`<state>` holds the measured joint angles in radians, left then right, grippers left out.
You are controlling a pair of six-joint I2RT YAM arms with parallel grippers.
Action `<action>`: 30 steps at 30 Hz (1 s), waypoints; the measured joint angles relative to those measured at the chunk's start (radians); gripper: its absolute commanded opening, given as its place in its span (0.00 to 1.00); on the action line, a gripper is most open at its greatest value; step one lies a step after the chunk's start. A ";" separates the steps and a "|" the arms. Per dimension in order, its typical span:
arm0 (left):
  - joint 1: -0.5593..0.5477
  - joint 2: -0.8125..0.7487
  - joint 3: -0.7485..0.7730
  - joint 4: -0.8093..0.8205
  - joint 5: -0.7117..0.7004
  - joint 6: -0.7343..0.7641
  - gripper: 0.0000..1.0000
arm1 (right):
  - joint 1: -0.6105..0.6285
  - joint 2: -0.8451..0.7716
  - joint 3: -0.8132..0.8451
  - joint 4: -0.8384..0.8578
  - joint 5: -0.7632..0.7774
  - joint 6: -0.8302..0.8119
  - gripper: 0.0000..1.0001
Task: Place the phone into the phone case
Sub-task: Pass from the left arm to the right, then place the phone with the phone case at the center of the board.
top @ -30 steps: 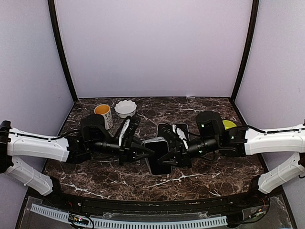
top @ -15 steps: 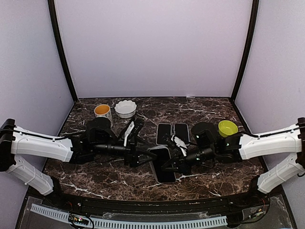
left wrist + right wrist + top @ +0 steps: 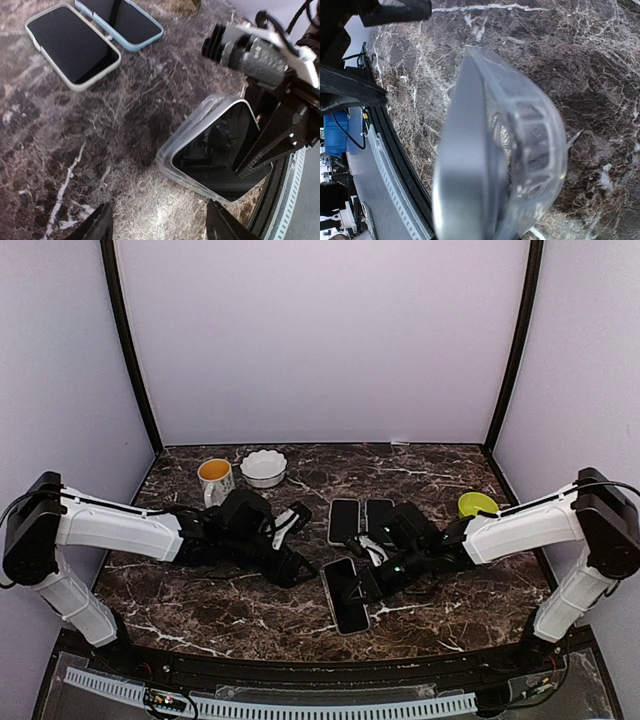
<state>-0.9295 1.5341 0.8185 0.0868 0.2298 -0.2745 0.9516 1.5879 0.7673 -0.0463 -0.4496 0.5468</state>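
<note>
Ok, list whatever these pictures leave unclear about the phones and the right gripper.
Whether the phone sits fully in its clear case: the right wrist view is a blurred close-up of its edge, and the top view is too small.
Whether the right gripper clamps the phone: its fingers are missing from its own view and overlap in the left wrist view.
The blue-edged phone: cut off by the top edge of the left wrist view.
</note>
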 measured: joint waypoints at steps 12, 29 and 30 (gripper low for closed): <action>0.000 0.248 0.130 -0.159 0.102 -0.023 0.42 | -0.045 0.103 0.073 -0.070 0.062 0.046 0.34; 0.000 0.306 0.197 -0.172 0.122 -0.002 0.39 | -0.058 0.133 0.166 -0.217 0.341 -0.022 0.63; 0.000 0.306 0.197 -0.172 0.122 0.000 0.38 | -0.059 0.134 0.170 -0.227 0.356 -0.027 0.61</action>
<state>-0.9295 1.8404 1.0157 -0.0853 0.3519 -0.2745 0.8928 1.7214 0.9371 -0.2737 -0.0933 0.5201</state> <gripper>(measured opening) 0.407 0.634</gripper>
